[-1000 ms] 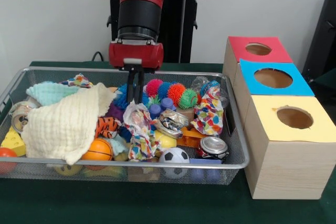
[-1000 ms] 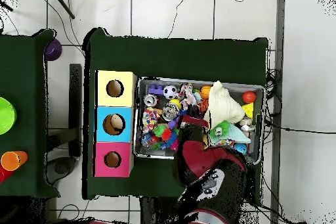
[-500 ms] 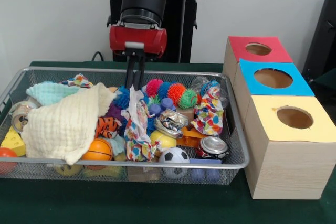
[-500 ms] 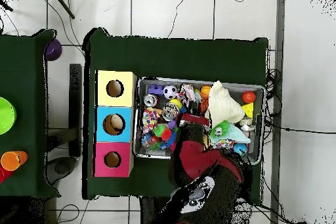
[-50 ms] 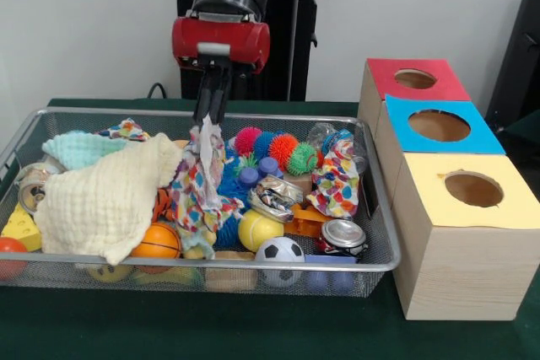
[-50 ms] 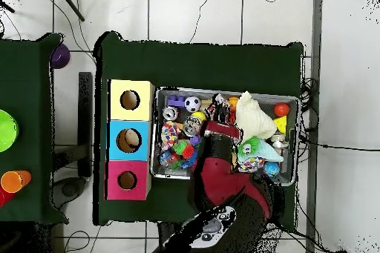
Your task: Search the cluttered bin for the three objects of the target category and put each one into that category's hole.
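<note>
Fingers of the red-and-black gripper [image 5: 208,115] pinch the multicoloured patterned cloth [image 5: 197,187] by its top; it hangs straight down into the wire mesh bin [image 5: 381,238]. You've the three wooden hole boxes [image 5: 439,170] well off to one side; lift clear first.

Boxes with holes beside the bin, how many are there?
3, in a row beside the wire bin: the red box farthest back, the blue box in the middle, the yellow box nearest the camera. None looks hidden.

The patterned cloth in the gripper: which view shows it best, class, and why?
The front view: the patterned cloth hangs in full from the shut gripper, its lower end among the toys in the bin. Overhead, the arm covers part of it.
</note>
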Robot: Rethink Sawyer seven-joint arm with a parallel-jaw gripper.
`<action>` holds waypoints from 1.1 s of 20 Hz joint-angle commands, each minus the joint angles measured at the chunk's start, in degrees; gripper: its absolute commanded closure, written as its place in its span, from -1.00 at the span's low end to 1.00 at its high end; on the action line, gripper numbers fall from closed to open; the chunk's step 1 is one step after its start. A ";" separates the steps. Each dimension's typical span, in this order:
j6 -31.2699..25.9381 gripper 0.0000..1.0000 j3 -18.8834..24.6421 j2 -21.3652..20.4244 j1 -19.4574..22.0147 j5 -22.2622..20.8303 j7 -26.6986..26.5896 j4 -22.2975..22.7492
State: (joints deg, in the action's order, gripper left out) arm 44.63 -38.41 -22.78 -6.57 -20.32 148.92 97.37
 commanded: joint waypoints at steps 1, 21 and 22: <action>17.29 1.00 -4.64 5.96 -5.38 15.14 -15.15 6.33; 20.18 1.00 -11.44 17.16 -16.80 31.80 -6.72 11.91; 19.90 1.00 -11.56 17.40 -17.39 32.53 -6.45 12.27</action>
State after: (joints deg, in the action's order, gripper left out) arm 63.46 -51.44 -9.70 -22.74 6.75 148.76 107.04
